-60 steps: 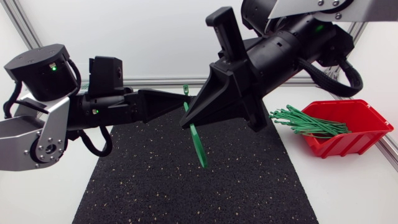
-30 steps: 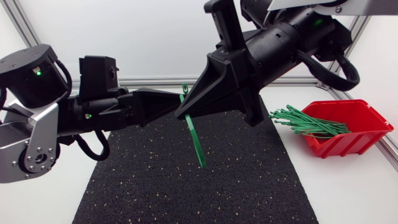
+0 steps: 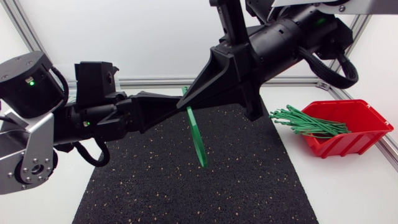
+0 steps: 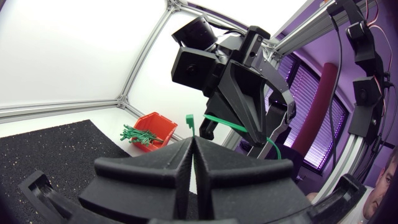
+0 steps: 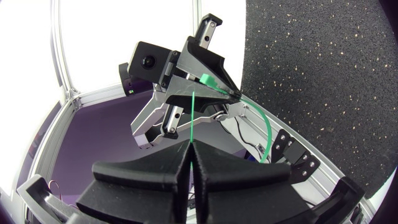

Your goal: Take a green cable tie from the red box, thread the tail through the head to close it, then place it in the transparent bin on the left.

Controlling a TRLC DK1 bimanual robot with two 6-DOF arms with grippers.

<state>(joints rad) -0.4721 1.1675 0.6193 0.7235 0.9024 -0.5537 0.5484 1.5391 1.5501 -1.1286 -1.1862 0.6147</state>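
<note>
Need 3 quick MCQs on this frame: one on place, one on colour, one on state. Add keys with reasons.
1. Where does the red box sit?
A) right of the black mat
B) mid-mat
C) under the left gripper

2. What colour are the cable ties piled in it?
A) white
B) green
C) black

3. How is the held cable tie gripped?
A) left gripper only
B) right gripper only
C) both grippers shut on it

Answers:
1 A, it stands past the mat's right edge.
2 B, a green bundle overhangs the box rim.
3 C, each wrist view shows closed fingers with the tie between them.
</note>
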